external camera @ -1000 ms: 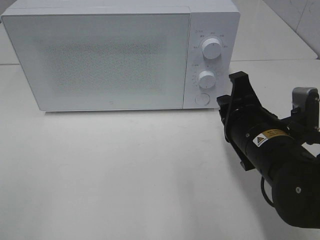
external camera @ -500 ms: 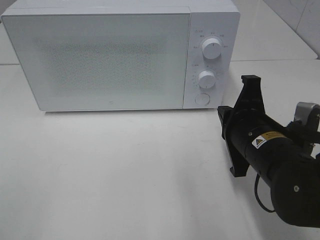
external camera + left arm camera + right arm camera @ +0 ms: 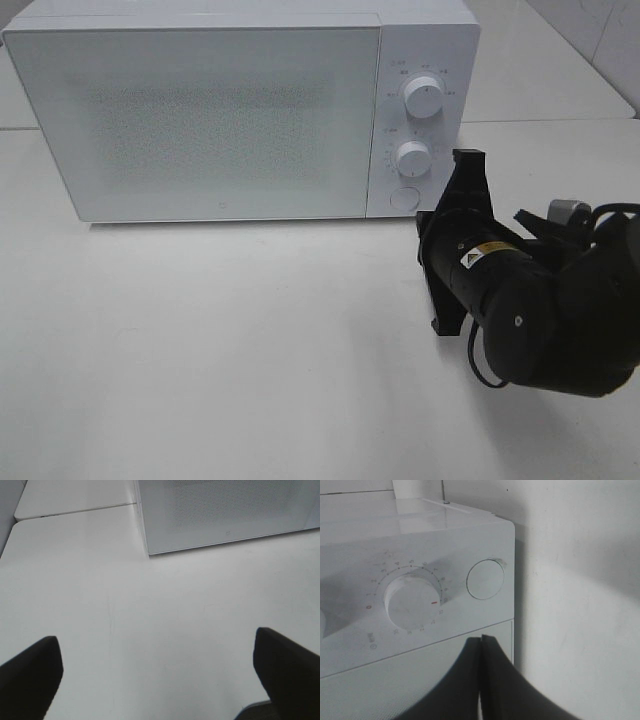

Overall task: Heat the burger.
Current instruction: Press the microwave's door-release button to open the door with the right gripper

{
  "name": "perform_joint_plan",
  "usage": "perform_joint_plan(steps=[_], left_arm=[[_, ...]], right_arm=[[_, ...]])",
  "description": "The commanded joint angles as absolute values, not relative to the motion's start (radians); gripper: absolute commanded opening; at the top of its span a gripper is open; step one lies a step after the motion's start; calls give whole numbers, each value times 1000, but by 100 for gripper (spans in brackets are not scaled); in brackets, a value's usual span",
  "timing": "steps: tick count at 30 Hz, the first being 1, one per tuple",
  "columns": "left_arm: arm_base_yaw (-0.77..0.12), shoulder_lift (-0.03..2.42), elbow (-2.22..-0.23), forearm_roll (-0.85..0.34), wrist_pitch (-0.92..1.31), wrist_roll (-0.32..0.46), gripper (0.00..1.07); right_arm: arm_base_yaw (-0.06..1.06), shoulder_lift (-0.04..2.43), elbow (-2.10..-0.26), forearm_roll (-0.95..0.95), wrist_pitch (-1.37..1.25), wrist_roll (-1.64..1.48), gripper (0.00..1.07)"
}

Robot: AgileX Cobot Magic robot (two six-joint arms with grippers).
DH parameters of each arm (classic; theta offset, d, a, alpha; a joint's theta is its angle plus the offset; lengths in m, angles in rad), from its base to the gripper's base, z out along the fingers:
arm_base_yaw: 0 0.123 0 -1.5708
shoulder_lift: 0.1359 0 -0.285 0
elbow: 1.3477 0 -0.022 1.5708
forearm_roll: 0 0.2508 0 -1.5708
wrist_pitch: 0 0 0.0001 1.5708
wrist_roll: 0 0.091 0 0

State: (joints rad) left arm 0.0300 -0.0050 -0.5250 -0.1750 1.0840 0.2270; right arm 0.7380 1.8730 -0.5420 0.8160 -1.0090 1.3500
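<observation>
The burger is out of view. A white microwave (image 3: 200,120) stands at the back of the table with its door shut. My right arm (image 3: 520,300) reaches toward its control panel from the right. In the right wrist view my right gripper (image 3: 481,640) is shut with nothing in it, its fingers pressed together just short of the panel, near the lower knob (image 3: 412,600) and the round button (image 3: 485,579). My left gripper (image 3: 156,636) is open and empty above bare table, in front of the microwave's left corner (image 3: 147,545).
The panel carries an upper knob (image 3: 424,99), a lower knob (image 3: 412,156) and the round button (image 3: 404,198). The white table (image 3: 250,350) spreads out in front of the microwave. A second table surface (image 3: 560,70) lies behind at the right.
My right arm has swung left and turned, ending closer to the microwave's control panel. The left gripper and the microwave have not moved.
</observation>
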Motion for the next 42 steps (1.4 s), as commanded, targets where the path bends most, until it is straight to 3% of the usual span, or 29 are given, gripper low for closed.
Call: perform_joint_plan(steps=[1,20,42], left_arm=[[30,-24,-522,-178,1081,223,96],[30,-24,-522,-178,1081,223,96],[30,-24,-522,-178,1081,223,96]], right_arm=[[697,1901,-586,778,-974,1334,0],[556,2068,-802,667,-865,1337,0],[547,2141,-910,681,-954,1347,0]])
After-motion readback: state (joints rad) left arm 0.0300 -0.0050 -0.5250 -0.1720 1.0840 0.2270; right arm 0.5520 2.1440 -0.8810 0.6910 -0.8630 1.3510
